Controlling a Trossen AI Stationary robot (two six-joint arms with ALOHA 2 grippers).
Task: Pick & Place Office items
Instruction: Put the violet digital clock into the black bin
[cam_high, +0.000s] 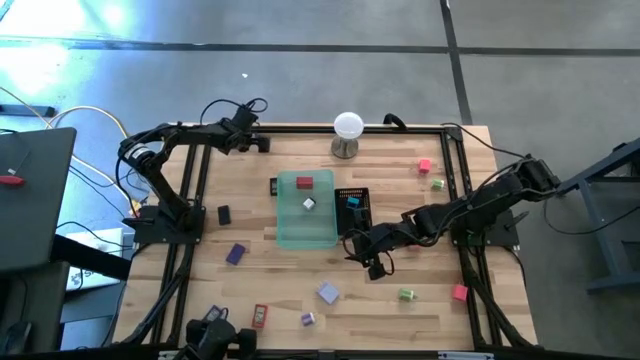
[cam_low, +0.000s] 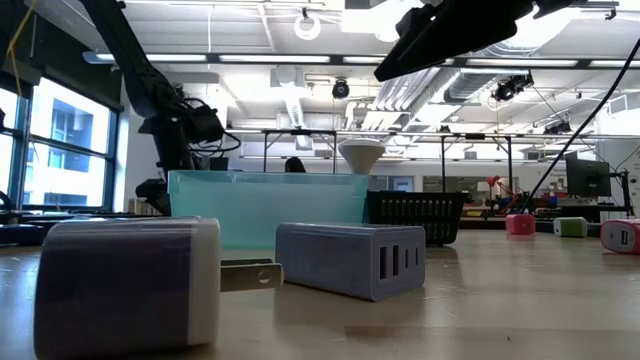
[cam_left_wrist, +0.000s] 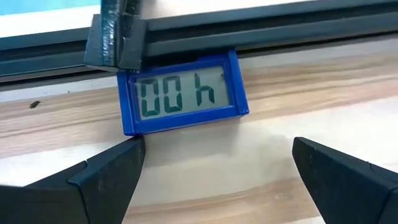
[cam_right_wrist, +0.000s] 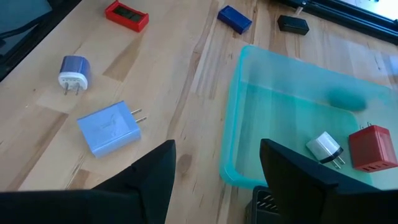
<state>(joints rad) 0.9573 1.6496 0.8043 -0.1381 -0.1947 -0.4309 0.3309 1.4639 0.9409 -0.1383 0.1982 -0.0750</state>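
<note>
A small blue display (cam_left_wrist: 183, 93) showing "00 h" lies flat on the table's far left, its far edge against the black frame rail (cam_left_wrist: 261, 28). My left gripper (cam_left_wrist: 217, 149) (cam_high: 258, 143) stands open just short of it, tilted down. Near the table's middle my right gripper (cam_right_wrist: 217, 149) (cam_high: 375, 268) hangs open above the wood with nothing between its fingers. It is beside the near right corner of the translucent green tray (cam_right_wrist: 233, 124) (cam_high: 305, 235). In the tray lie a red charger (cam_right_wrist: 373, 148) and a white plug (cam_right_wrist: 324, 148).
Loose on the table: a lavender charger (cam_right_wrist: 109, 127), a purple plug (cam_right_wrist: 73, 70), a red item (cam_right_wrist: 127, 15), a blue block (cam_right_wrist: 234, 18), a black one (cam_right_wrist: 292, 24), pink (cam_high: 425, 166) and green (cam_high: 406, 294) cubes at the right. A black mesh tray (cam_high: 355, 195) and a white ball on a stand (cam_high: 347, 130) stand farther back.
</note>
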